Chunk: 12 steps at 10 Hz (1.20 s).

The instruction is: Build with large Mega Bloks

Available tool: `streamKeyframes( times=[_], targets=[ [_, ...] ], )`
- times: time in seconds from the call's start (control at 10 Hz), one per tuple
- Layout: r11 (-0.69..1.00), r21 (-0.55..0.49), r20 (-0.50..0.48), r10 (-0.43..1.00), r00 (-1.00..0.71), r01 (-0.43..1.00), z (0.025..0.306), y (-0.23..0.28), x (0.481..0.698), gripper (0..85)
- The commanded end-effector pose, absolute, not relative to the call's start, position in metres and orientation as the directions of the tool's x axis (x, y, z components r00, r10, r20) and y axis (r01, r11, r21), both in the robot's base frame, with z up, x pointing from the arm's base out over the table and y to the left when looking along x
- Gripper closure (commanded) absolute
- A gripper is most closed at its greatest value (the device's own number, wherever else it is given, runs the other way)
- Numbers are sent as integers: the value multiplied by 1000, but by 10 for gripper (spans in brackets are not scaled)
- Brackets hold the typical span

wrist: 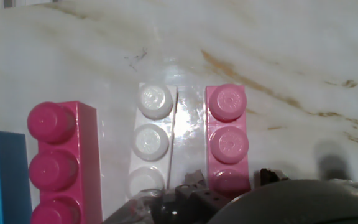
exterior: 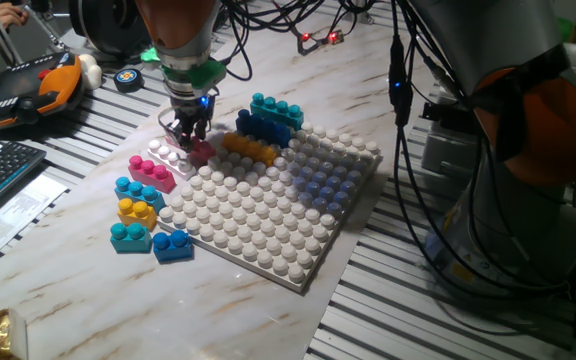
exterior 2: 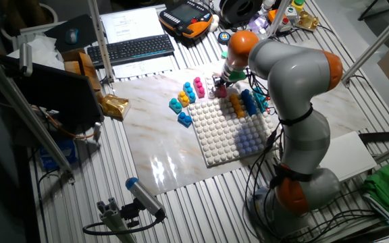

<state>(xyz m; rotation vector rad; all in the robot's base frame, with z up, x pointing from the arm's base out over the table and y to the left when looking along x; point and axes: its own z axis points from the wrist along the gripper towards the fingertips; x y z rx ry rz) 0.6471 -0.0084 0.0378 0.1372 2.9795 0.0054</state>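
The gripper [exterior: 188,133] is low over the pink brick [wrist: 227,137] beside the white brick [wrist: 151,140]; its jaws are open, but how far and whether they are moving is unclear

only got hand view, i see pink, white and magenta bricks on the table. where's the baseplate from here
Observer: The baseplate lies right beside the pink brick, off its near end, past the bottom of the hand view.
Operator: anything on it yet
Observer: Yes. An orange brick, a blue brick and a teal brick sit at one edge of it, close past the pink brick.
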Motion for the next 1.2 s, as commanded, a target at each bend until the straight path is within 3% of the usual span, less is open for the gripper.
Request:
streamKeyframes(
  times=[0.0,0.1,0.7,1.1],
  targets=[
    [997,4,-155,82,-984,83,39,-8,647,640],
    [997,-4,-145,74,-987,75,42,-8,646,843],
    [994,-9,-129,107,-986,109,74,2,634,843],
    [995,-18,-118,100,-988,103,96,12,606,843]
  ],
)
